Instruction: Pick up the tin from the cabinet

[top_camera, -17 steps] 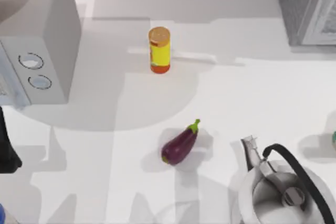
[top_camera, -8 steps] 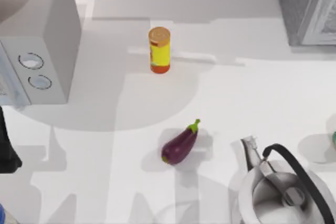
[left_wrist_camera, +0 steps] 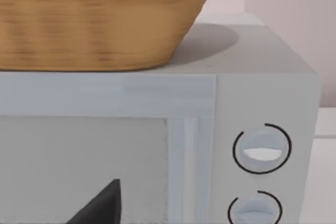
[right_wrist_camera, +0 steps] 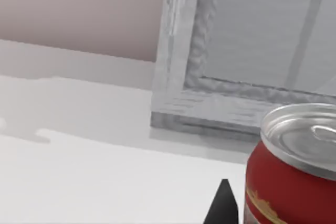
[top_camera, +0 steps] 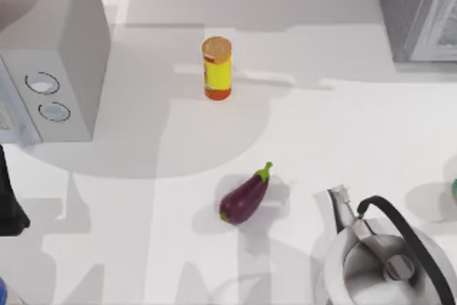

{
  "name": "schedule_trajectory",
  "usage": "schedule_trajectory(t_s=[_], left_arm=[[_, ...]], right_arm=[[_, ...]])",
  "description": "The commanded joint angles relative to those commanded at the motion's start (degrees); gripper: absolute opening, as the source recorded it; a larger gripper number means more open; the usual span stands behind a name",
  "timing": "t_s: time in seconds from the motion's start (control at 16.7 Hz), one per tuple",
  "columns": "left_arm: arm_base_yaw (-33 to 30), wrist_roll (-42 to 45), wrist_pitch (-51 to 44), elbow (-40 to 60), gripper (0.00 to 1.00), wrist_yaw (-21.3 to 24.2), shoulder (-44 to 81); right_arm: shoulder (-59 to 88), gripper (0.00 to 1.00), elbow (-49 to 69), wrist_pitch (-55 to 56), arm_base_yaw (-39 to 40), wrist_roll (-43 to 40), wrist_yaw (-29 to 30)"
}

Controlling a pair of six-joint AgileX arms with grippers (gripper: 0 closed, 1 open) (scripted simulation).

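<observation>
The tin (right_wrist_camera: 291, 166) is a red can with a silver pull-tab top, standing upright and close in the right wrist view, on the white counter in front of the grey cabinet (right_wrist_camera: 247, 51). A dark tip of my right gripper (right_wrist_camera: 224, 207) rises just beside the tin; whether it touches the tin I cannot tell. In the top view the cabinet (top_camera: 418, 8) stands at the far right corner. My left gripper (left_wrist_camera: 100, 207) shows as a dark wedge before the microwave door, and the left arm (top_camera: 8, 205) sits at the table's left edge.
A microwave (top_camera: 50, 69) with a wicker basket (left_wrist_camera: 100, 19) on top fills the far left. A yellow canister (top_camera: 217, 68) stands mid-back, an eggplant (top_camera: 245, 198) lies in the middle, and a steel kettle (top_camera: 385, 255) sits front right. A teal object (top_camera: 454, 189) shows at the right edge.
</observation>
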Motion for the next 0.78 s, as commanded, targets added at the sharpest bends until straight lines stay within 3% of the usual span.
schedule_trajectory(t_s=[0.24,0.78], left_arm=[[0.0,0.0,0.0,0.0,1.0,0.0,0.0],[0.0,0.0,0.0,0.0,1.0,0.0,0.0]], right_arm=[[16.65,0.0,9.7,-3.95,-7.64,-14.23,-14.83],[73.05,0.0,35.33,-10.15,-28.12,-52.06,-56.32]])
